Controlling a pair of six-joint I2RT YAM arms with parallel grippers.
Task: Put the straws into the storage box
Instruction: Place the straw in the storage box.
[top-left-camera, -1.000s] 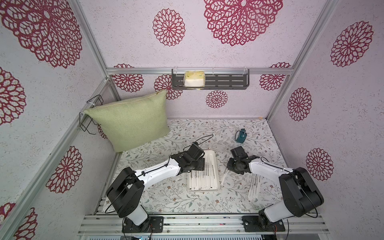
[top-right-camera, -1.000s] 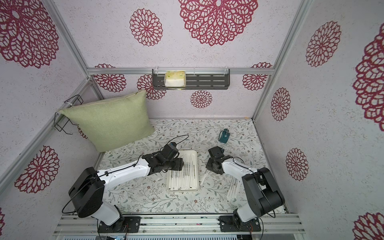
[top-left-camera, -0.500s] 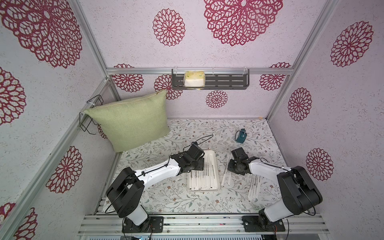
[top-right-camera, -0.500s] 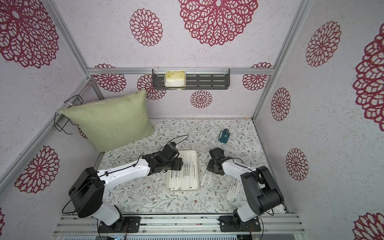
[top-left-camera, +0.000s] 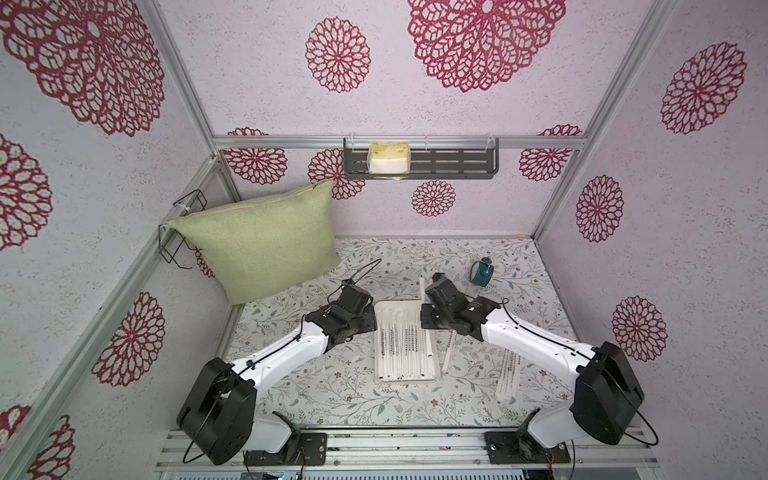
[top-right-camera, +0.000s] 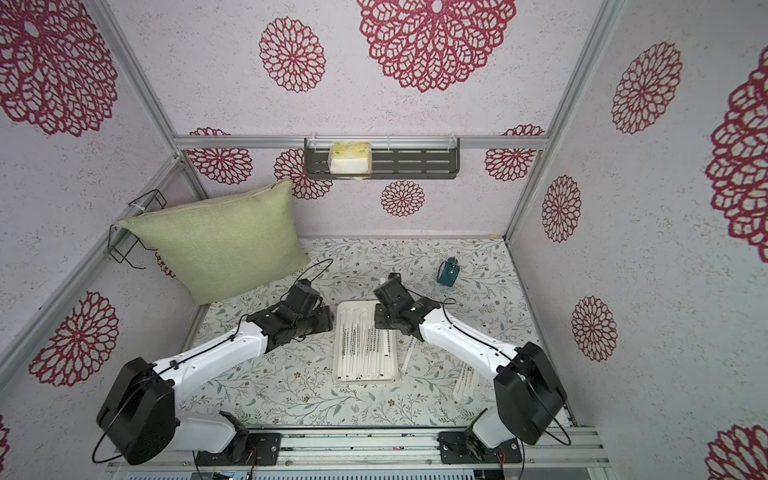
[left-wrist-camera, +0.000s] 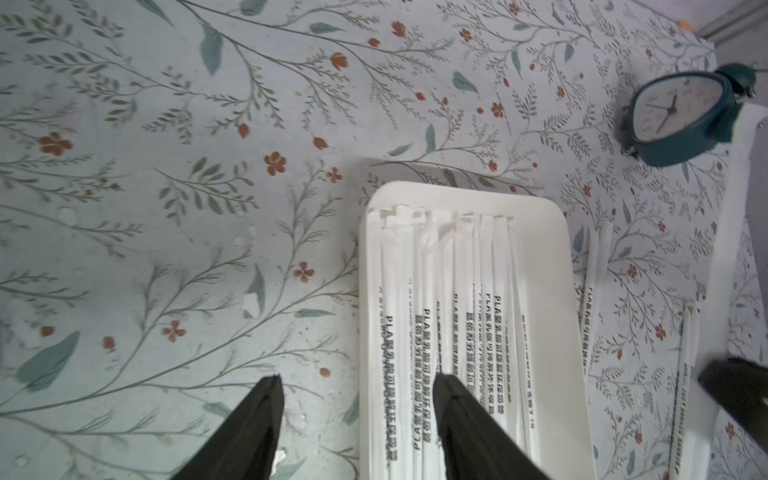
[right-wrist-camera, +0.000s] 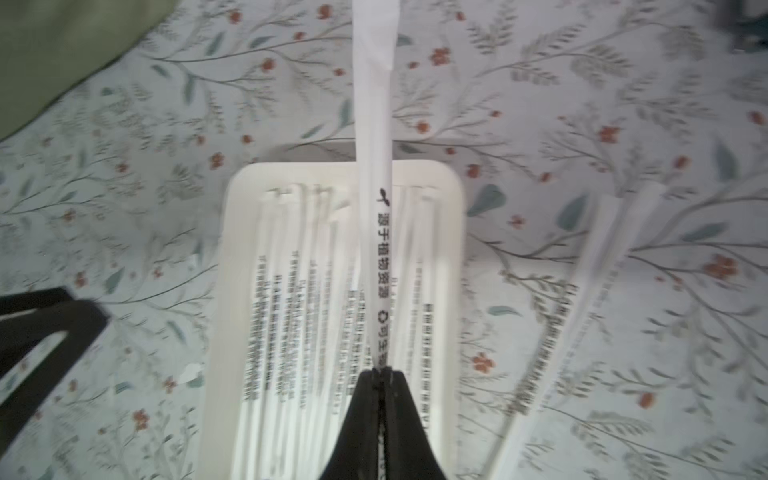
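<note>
The right arm is reaching in from 4 o'clock, the right claw (right-wrist-camera: 381, 372) pinching one straw (right-wrist-camera: 374, 208) above the tray (top-left-camera: 407, 379). The left claw (left-wrist-camera: 357, 380) is hovering spread across the tray's 9 o'clock rim. Packed straws (top-left-camera: 401, 345) are lying inside the tray, and loose straws (top-left-camera: 509, 372) at its 3 o'clock.

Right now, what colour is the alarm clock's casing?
The alarm clock is dark teal; the left wrist view shows it best.

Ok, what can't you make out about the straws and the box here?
Count of straws in the storage box: small, overlapping in both top views; cut by the frame edge in both wrist views.
Smaller print on them: blurred in the right wrist view.
Loose straws: far ends covered by the right arm in both top views.
Right pincer: tips hidden under its own wrist in both top views.
</note>
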